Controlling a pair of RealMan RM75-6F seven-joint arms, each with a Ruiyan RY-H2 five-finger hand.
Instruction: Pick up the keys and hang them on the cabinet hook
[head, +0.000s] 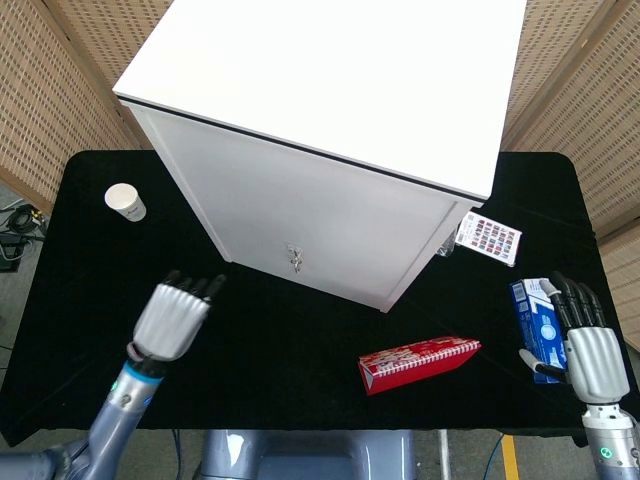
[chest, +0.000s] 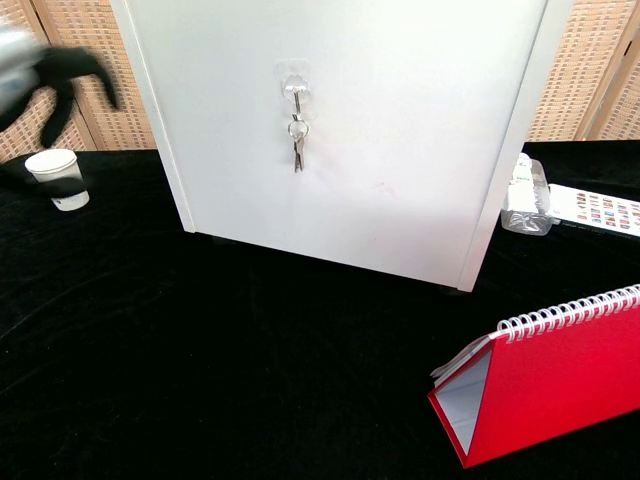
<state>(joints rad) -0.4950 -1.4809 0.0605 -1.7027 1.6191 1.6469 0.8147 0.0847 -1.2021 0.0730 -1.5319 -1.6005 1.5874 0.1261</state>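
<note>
The keys (chest: 297, 141) hang from a clear hook (chest: 293, 78) on the front of the white cabinet (chest: 400, 130); in the head view the keys (head: 294, 259) are a small speck on the cabinet (head: 330, 90) face. My left hand (head: 176, 312) hovers over the black table to the lower left of the keys, well apart from them, fingers spread and holding nothing; the chest view catches only a blur of that left hand (chest: 45, 70) at the left edge. Far right, my right hand (head: 590, 345) hovers open near the table's front edge.
A paper cup (head: 125, 202) stands at the table's left. A red spiral notebook (head: 418, 362) stands tented in front of the cabinet. A blue box (head: 535, 315) lies beside my right hand. A colour card (head: 489, 238) and a clear packet (chest: 523, 198) lie by the cabinet's right corner.
</note>
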